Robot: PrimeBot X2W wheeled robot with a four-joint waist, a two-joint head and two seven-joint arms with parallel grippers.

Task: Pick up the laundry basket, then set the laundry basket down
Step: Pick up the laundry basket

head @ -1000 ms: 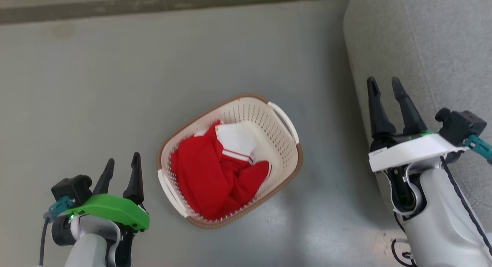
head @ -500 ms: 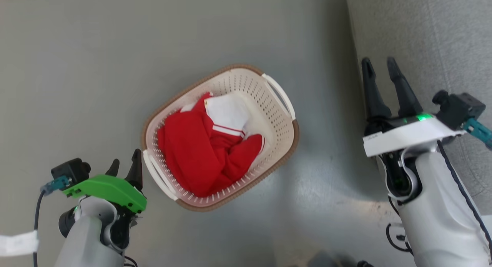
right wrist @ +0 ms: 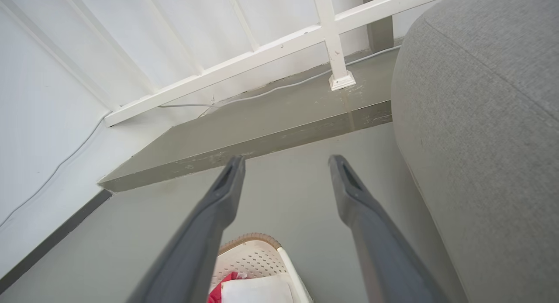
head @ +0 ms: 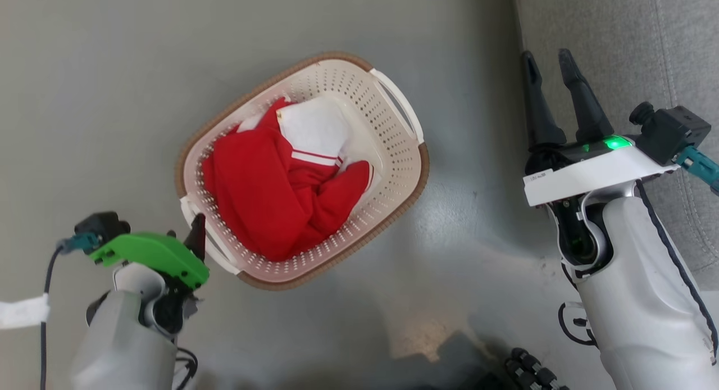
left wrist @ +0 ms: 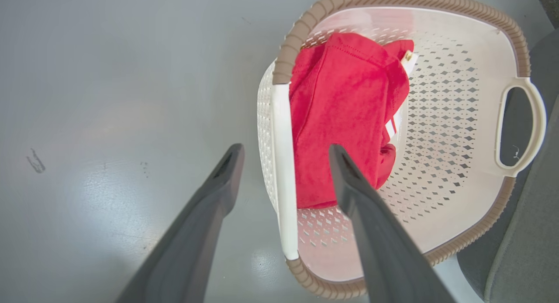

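Observation:
The cream perforated laundry basket (head: 393,154) with a brown rim band stands on the grey floor, holding red and white clothes (head: 281,193). In the left wrist view my left gripper (left wrist: 286,152) is open, its two fingers on either side of the basket's (left wrist: 454,119) near white handle (left wrist: 281,172), one outside and one over the clothes. From the head view, that gripper (head: 194,232) sits at the basket's lower-left handle. My right gripper (head: 547,61) is open and empty, held high to the right of the basket, beside the sofa. The right wrist view catches the basket's corner (right wrist: 257,261) below the fingers.
A grey upholstered sofa (head: 618,53) fills the right side, close to the basket and my right arm. A raised grey step (right wrist: 244,128) and a white railing (right wrist: 279,45) lie ahead. Cables and a dark shape (head: 522,367) sit at the lower edge.
The head view has tilted, so the basket sits higher and further left in it. My left gripper has moved in over the basket's near handle. The right gripper stays open.

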